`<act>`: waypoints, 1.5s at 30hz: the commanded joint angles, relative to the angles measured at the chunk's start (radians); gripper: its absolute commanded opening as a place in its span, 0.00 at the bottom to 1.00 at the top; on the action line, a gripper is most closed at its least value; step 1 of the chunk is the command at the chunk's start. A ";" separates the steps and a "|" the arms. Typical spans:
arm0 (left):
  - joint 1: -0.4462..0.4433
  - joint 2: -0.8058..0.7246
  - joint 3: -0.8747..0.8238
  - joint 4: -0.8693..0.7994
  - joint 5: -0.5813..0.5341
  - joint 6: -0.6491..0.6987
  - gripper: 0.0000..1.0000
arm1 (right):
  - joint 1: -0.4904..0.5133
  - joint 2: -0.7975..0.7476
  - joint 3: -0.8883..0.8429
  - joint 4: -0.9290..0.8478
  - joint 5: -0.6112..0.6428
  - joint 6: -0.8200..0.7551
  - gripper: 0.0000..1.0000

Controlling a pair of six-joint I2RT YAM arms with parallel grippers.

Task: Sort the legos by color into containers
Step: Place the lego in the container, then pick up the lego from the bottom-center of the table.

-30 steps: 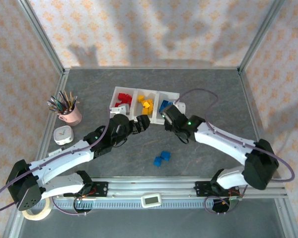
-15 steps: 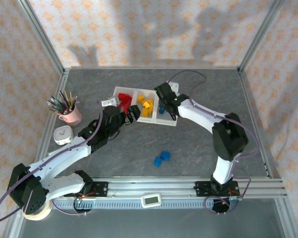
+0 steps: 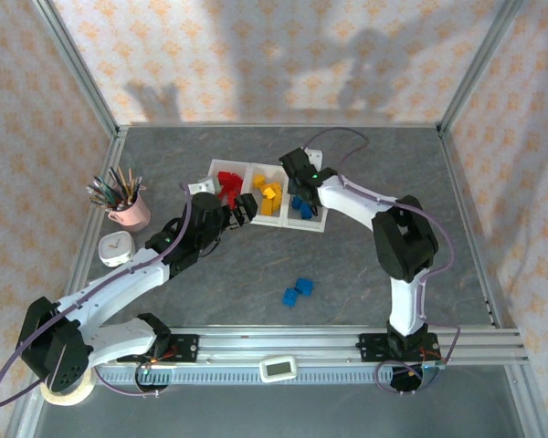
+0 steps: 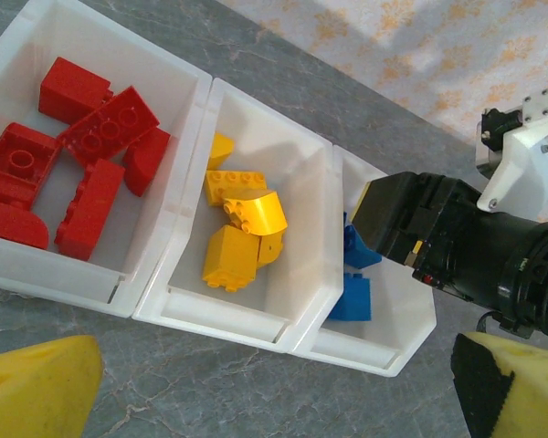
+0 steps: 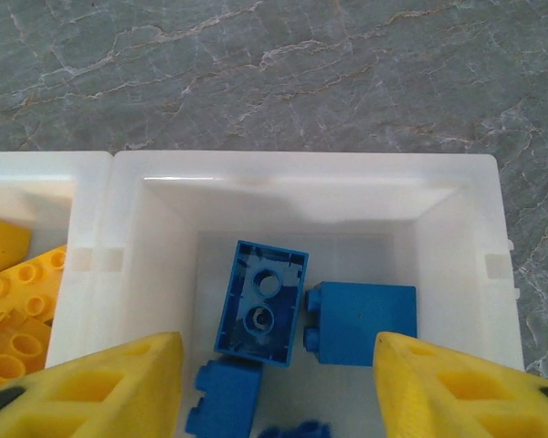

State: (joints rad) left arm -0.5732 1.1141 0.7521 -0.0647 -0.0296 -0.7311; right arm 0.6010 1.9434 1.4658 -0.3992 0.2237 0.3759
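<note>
The white tray of containers holds red legos in its left compartment, yellow legos in the middle and blue legos in the right one. Two blue legos lie loose on the table in front. My right gripper hangs open over the blue compartment; an upside-down blue brick lies loose below, touching neither yellow finger. My left gripper is wide open and holds nothing, just in front of the tray, and sits by the red compartment in the top view.
A pink cup of pencils and a white clock stand at the left. A tape roll lies by the left base. Metal frame posts border the table. The two arms sit close together at the tray.
My right gripper swung from the tray's front edge to over the blue compartment and opened; a blue brick now lies loose in there. The left arm edged toward the red compartment.
</note>
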 commanded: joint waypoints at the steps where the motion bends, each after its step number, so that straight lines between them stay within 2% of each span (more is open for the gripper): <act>1: 0.012 -0.022 0.024 -0.024 0.010 0.014 0.99 | -0.003 -0.101 -0.035 0.014 0.004 -0.009 0.59; 12: 0.012 -0.064 -0.016 -0.041 0.057 -0.005 0.99 | 0.021 -0.308 -0.231 0.001 -0.057 -0.005 0.66; 18: 0.005 -0.073 -0.063 -0.034 0.135 -0.036 0.99 | 0.063 -0.409 -0.332 -0.061 -0.050 0.050 0.71; 25: -0.053 -0.072 -0.119 -0.011 0.121 -0.069 0.99 | 0.142 -0.500 -0.461 -0.138 -0.014 0.180 0.75; 31: -0.120 -0.067 -0.154 0.013 0.090 -0.114 0.99 | 0.241 -0.547 -0.570 -0.190 0.034 0.316 0.79; 35: -0.153 -0.066 -0.182 0.031 0.066 -0.144 0.99 | 0.289 -0.569 -0.635 -0.174 -0.015 0.394 0.81; 45: -0.162 -0.077 -0.208 0.022 0.043 -0.164 0.99 | 0.421 -0.525 -0.708 -0.083 -0.119 0.527 0.84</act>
State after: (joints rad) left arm -0.7269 1.0512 0.5529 -0.0551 0.0441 -0.8791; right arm 1.0023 1.4029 0.7589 -0.5152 0.1139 0.8368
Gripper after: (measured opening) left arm 0.991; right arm 0.836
